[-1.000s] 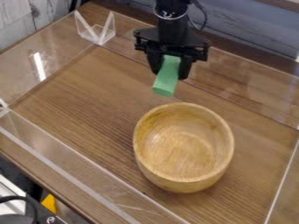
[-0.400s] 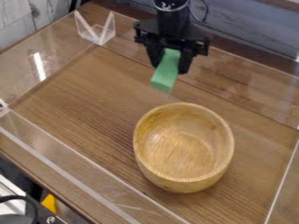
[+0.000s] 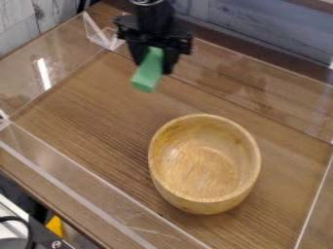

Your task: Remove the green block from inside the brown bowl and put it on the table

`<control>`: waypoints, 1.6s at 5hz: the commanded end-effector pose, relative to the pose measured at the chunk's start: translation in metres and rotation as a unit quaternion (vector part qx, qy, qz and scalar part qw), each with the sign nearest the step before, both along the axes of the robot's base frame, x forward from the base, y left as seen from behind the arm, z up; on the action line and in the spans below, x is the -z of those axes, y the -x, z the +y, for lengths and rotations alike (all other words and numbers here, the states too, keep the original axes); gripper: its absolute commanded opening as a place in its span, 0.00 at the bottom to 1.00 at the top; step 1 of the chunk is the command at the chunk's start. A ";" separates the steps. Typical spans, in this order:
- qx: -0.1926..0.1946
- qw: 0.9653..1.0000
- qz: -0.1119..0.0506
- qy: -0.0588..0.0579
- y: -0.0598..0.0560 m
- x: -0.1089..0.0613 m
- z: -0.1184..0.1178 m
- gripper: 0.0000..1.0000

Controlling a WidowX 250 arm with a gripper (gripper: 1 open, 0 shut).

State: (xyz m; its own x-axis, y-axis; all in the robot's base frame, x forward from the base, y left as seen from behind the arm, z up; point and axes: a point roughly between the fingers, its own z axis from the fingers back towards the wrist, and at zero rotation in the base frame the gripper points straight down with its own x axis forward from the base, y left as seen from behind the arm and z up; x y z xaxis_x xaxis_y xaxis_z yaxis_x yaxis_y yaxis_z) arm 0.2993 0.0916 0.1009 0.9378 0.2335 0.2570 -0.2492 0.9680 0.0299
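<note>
Shift since earlier: carrying the small flat bright-green rectangular block [image 3: 151,70], the black gripper [image 3: 158,56] is travelling leftward in the picture, further from the round light-brown wooden bowl [image 3: 204,162]; the bowl is keeping its spot.

Camera view, gripper: its jaws are clamping the green block's upper end, pointing steeply downward, up and to the left of the bowl, well apart from its rim.

Camera view, block: it is hanging below the fingers, long axis running down and slightly left, lower end free in the air, not touching the wood-grain table [image 3: 104,117]. It is already clear of the bowl, which is sitting empty.

Key relation: bare tabletop is lying straight beneath the block, so the coming move looks like a plain descent along the block's own long axis.

Edges and room: open wood is stretching between the block and the bowl; the clear acrylic wall [image 3: 39,68] and a small clear acrylic stand [image 3: 104,31] are lying farther left of the bowl, beyond the gripper, near enough to deserve care.

Progress: removal appears done; placing is not yet done.
</note>
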 end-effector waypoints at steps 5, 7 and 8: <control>0.038 0.998 -0.002 -0.042 -0.007 0.041 0.030 0.00; 0.039 0.998 -0.001 -0.043 -0.017 0.046 0.028 1.00; 0.039 0.998 -0.001 -0.043 -0.018 0.044 0.026 1.00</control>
State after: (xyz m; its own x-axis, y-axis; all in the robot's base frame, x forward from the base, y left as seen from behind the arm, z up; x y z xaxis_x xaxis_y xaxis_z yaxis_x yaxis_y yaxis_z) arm 0.3077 0.1148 0.0421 0.9623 0.1497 0.2273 -0.1761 0.9792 0.1007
